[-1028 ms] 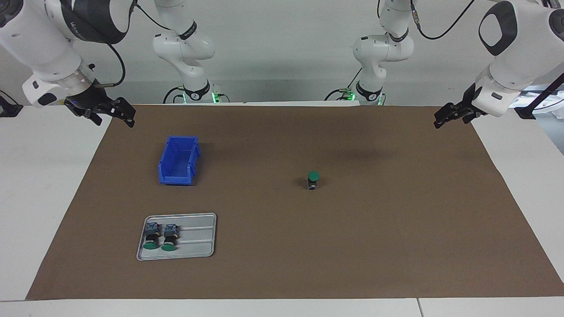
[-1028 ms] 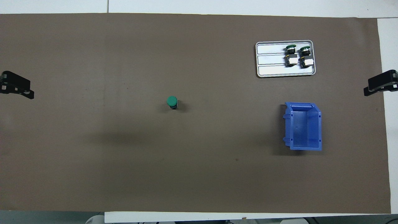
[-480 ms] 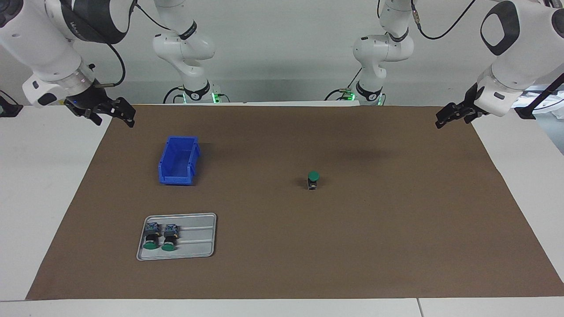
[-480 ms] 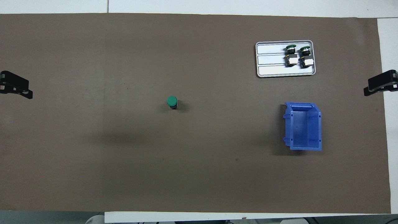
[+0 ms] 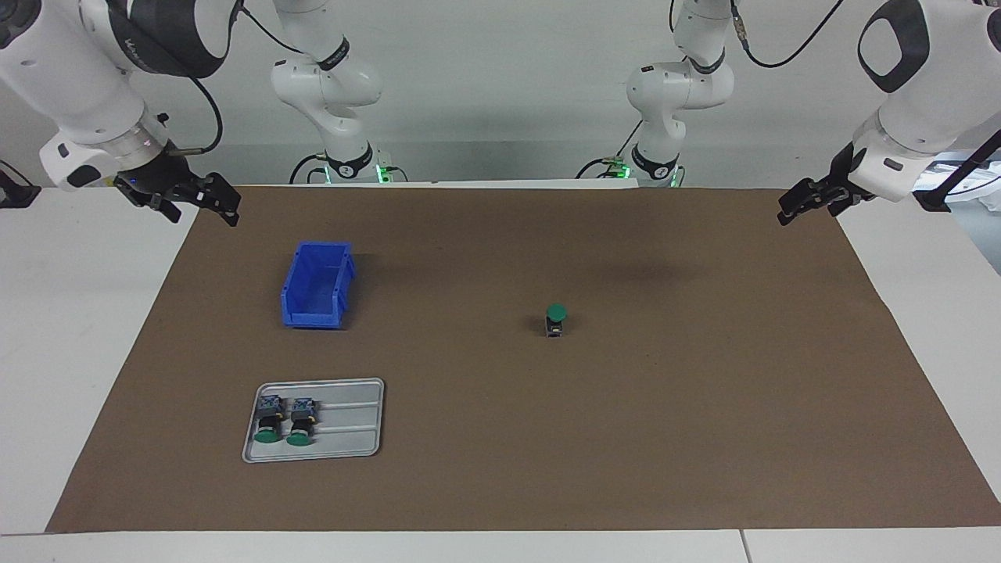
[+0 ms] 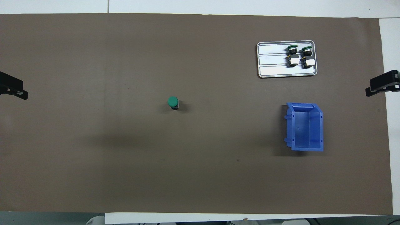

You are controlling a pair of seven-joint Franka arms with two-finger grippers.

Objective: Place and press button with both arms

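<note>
One button (image 5: 556,319) with a green cap stands upright and alone on the brown mat (image 5: 704,407) near its middle; it also shows in the overhead view (image 6: 172,102). Two more buttons (image 5: 282,421) lie side by side in a grey tray (image 5: 352,422). My left gripper (image 5: 787,213) hangs in the air over the mat's edge at the left arm's end of the table, well apart from the standing button. My right gripper (image 5: 223,206) hangs over the mat's edge at the right arm's end. Neither gripper holds anything.
A blue open bin (image 5: 317,285) stands on the mat toward the right arm's end, nearer to the robots than the grey tray (image 6: 272,70). The bin (image 6: 305,127) looks empty. White tabletop borders the mat at both ends.
My left gripper has drawn back a little toward the left arm's end of the table and risen slightly. The right gripper and the buttons have not moved.
</note>
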